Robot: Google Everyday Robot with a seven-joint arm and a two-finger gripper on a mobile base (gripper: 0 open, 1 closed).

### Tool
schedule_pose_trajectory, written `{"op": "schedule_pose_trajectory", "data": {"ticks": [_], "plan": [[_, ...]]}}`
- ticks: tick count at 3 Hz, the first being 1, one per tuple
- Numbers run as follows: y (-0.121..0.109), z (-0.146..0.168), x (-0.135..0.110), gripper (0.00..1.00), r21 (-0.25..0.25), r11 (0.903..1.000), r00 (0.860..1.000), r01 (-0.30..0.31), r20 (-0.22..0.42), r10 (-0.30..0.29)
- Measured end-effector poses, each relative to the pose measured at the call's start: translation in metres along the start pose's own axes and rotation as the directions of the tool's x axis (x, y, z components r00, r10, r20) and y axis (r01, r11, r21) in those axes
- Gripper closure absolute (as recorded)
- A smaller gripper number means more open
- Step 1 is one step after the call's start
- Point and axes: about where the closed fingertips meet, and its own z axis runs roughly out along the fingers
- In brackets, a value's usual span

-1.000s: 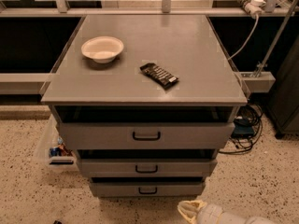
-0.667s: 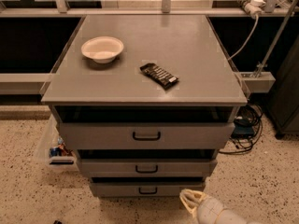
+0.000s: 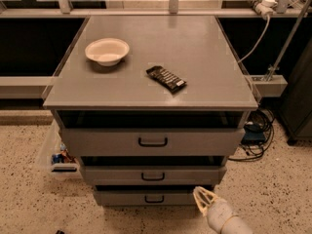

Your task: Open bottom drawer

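Note:
A grey metal cabinet with three drawers fills the middle of the camera view. The bottom drawer [image 3: 146, 197] has the narrowest front and the smallest black loop handle [image 3: 154, 199]. Above it are the mid-sized drawer [image 3: 153, 175] and the tallest top drawer [image 3: 151, 142]. All three fronts stand slightly stepped. My gripper [image 3: 204, 198] with cream-coloured fingers comes in from the bottom right. It is at the right end of the bottom drawer's front, level with it, about a hand's width from the handle.
On the cabinet top [image 3: 195, 48] lie a white bowl [image 3: 107, 50] and a dark snack bar [image 3: 166, 78]. A clear plastic bin [image 3: 56, 155] stands on the speckled floor at the left. Cables [image 3: 256, 135] and a dark unit [image 3: 300, 101] are at the right.
My gripper has moved up and slightly right from the bottom edge, closer to the bottom drawer's right end. The drawers, bowl and snack bar have not moved.

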Motion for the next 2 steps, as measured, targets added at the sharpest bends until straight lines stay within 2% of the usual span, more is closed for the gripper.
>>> {"op": "schedule_pose_trajectory", "data": {"ticks": [1,2], "plan": [[0.0240,0.0131,0.0119,1.00,-0.015,0.9975,0.997,-0.070,0.028,0.070],[0.0249,0.0132,0.0118,1.00,-0.016,0.9974,0.997,-0.071,0.028,0.071]]}}
